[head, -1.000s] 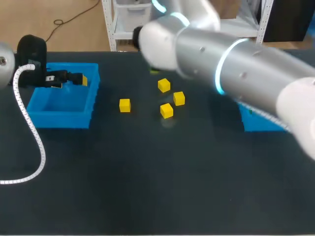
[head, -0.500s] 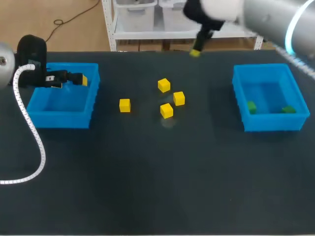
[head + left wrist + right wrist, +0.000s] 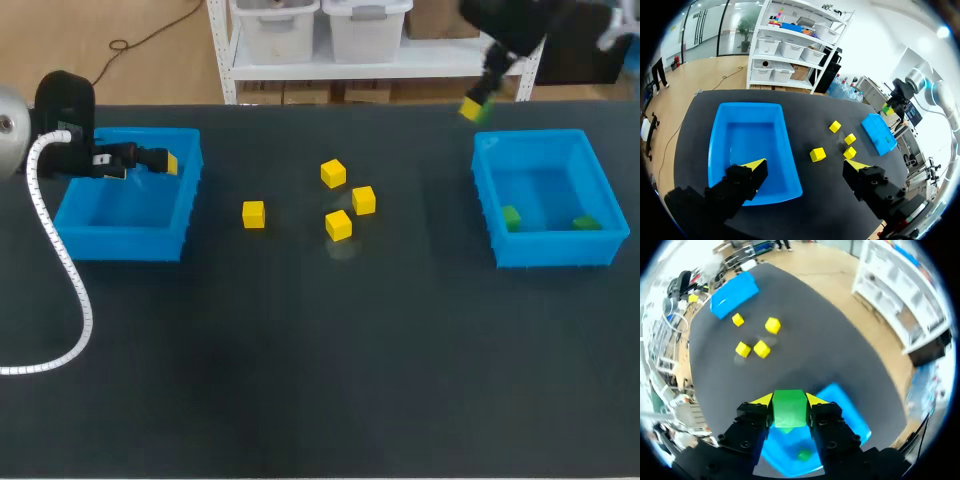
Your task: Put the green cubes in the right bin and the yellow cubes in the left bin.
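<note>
Several yellow cubes lie mid-table: one (image 3: 333, 173) at the back, two (image 3: 363, 200) (image 3: 338, 225) close by, one (image 3: 253, 214) nearer the left bin (image 3: 120, 245). My left gripper (image 3: 160, 160) hangs open over that bin's back edge; the left wrist view shows its fingers (image 3: 752, 167) wide apart above the bin (image 3: 750, 145). My right gripper (image 3: 790, 407) is shut on a green cube (image 3: 789, 408), held in the air (image 3: 478, 105) just behind the right bin's (image 3: 555, 250) back left corner. Two green cubes (image 3: 511, 216) (image 3: 585, 223) lie in that bin.
A white ribbed cable (image 3: 70, 290) loops from my left arm over the table's left side. In the right wrist view the right bin (image 3: 840, 402) lies under the gripper, and the yellow cubes (image 3: 760, 348) lie ahead of it.
My right arm has swung away from the table's middle to the back right with the green cube, uncovering the right bin. The left arm and the yellow cubes have stayed put.
</note>
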